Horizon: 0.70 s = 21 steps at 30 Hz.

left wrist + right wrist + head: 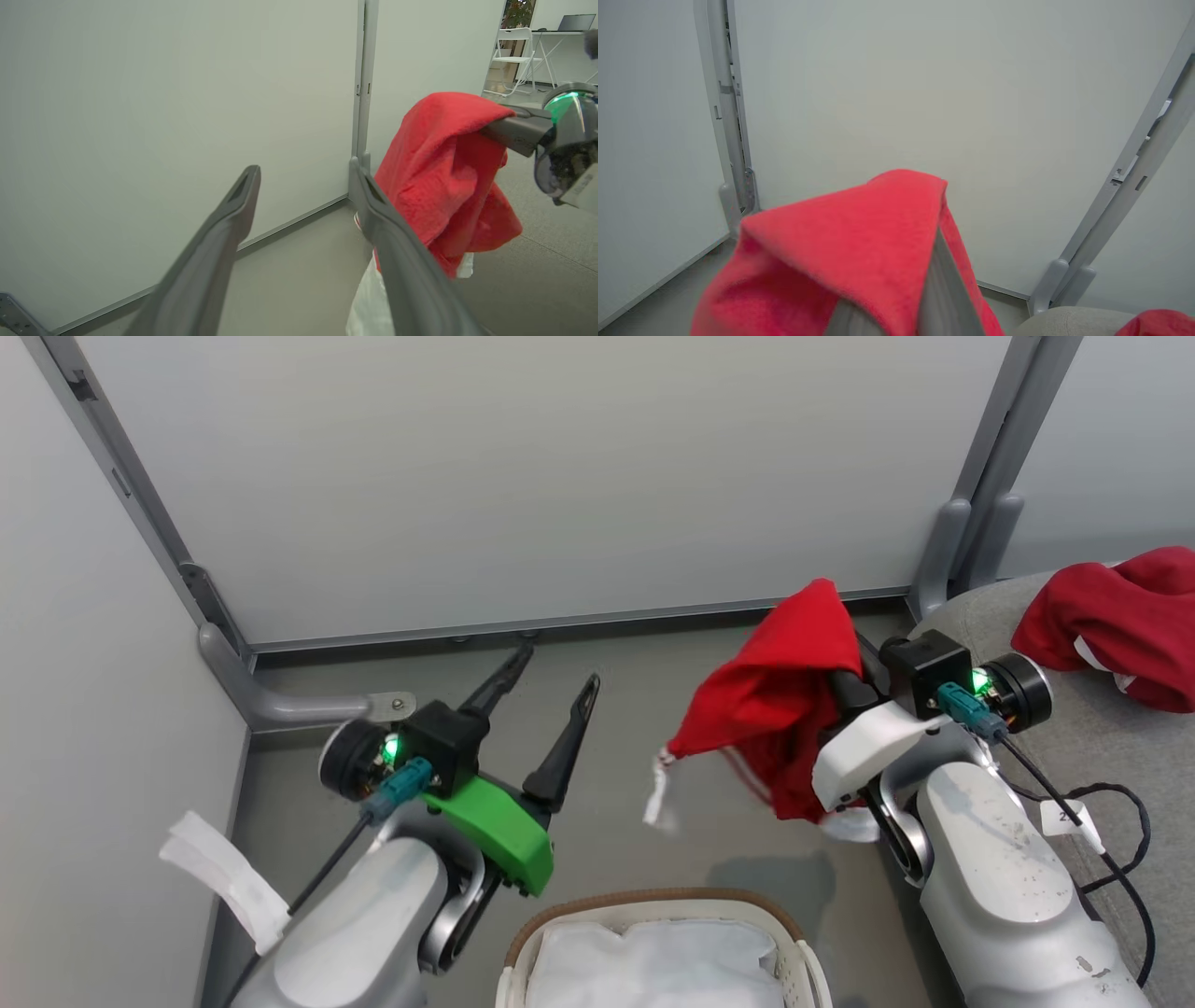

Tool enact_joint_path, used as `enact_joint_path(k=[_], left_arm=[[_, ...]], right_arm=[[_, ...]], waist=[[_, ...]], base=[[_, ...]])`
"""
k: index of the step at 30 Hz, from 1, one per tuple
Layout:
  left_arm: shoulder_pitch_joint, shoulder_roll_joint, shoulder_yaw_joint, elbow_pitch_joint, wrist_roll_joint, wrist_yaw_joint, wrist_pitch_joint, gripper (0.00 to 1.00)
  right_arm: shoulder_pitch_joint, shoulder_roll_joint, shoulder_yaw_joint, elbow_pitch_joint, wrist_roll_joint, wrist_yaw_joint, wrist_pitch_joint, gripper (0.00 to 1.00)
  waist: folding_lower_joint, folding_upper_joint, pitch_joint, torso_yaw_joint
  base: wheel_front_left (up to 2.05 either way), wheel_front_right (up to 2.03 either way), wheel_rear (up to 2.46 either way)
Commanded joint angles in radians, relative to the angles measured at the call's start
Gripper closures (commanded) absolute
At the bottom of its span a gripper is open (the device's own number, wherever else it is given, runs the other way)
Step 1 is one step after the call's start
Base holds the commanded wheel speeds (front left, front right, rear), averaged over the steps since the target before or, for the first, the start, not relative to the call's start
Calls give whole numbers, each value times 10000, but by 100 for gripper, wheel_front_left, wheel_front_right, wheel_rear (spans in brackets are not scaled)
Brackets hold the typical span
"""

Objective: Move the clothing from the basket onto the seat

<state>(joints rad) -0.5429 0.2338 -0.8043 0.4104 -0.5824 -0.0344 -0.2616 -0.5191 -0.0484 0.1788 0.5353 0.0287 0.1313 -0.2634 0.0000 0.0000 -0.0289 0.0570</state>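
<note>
A red garment (784, 700) with white trim hangs in the air over my right gripper (834, 621), which is shut on it, the fingertips hidden under the cloth. In the right wrist view the red garment (859, 233) drapes over one grey finger (938, 289). My left gripper (558, 665) stands open and empty to the garment's left, apart from it. The left wrist view has that gripper (306, 186) beside the red garment (444, 177). The basket (653, 899) is at the bottom centre, only its white liner showing inside. A second red garment (1120, 625) lies on the grey seat (1074, 737) at the right.
Pale partition walls (560, 476) stand close ahead and to the left, with grey metal feet (280, 705) at the floor. Grey floor (616, 821) lies between the grippers and the basket. A black cable (1111, 831) trails over the seat's near edge.
</note>
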Motion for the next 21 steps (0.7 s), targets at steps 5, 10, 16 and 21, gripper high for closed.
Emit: enact_joint_path(k=[5,10,16,21], left_arm=[[1002,-297,459,65,383,-215,-40,0],[1614,-607,783,141,636,-449,-40,0],[2079,-989,1196,86,928,-623,-41,0],[2347,-1233,1473,-44,1209,-751,-40,0]], right_arm=[[309,-37,-278,-127,-152,-11,-21,100],[421,-37,-374,-131,-219,-11,-21,100],[400,-39,-503,-135,-330,-12,-21,100],[391,-50,-589,-173,-531,-12,-21,100]], waist=[[0,0,-6,-21],[0,0,-3,-87],[0,0,56,-337],[0,0,179,-942]], base=[[0,0,0],[0,0,0],[0,0,0],[0,0,0]])
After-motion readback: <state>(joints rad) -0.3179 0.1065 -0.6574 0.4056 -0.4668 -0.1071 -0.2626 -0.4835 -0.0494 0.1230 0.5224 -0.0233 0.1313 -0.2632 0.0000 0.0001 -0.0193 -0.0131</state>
